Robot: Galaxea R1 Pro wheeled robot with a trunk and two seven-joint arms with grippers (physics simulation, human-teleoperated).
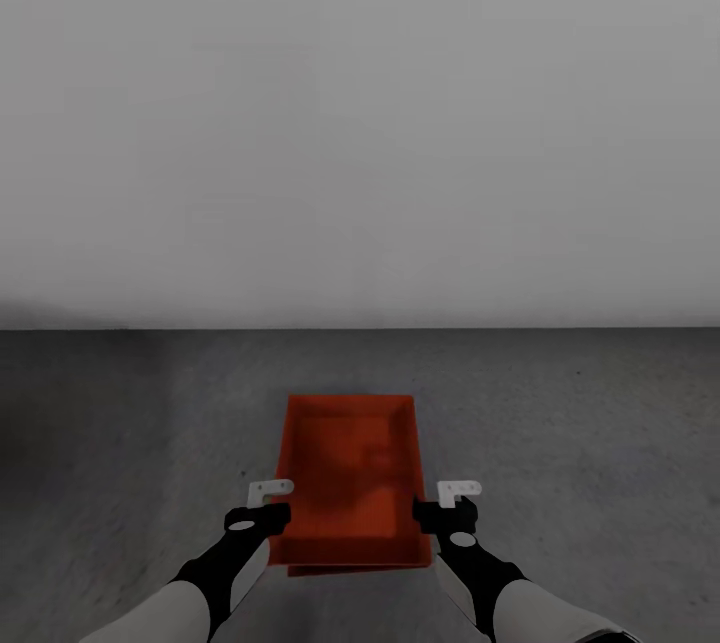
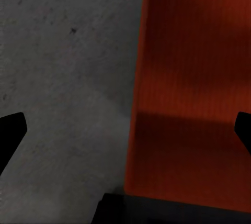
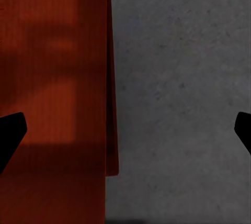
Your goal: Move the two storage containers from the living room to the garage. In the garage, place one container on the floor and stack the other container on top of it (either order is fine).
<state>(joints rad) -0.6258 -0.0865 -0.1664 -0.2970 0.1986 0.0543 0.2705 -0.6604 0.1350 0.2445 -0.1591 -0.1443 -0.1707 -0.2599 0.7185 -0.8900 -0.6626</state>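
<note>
One red-orange storage container (image 1: 350, 473) rests on the garage's dark grey concrete floor (image 1: 140, 443), straight ahead of me. A thin red edge of the other container (image 1: 345, 570) peeks out beneath its near end, slightly offset, so the two lie stacked. My left gripper (image 1: 262, 519) hangs open over the top container's left wall (image 2: 137, 130), with one finger over the floor and one over the box. Over the right wall (image 3: 102, 103) my right gripper (image 1: 447, 515) is open in the same way. The lower container's rim (image 3: 111, 88) shows as a narrow strip beside that wall.
A plain white-grey wall (image 1: 360, 123) rises behind the stack and meets the floor a short way beyond it. Bare concrete spreads to the left and right of the containers.
</note>
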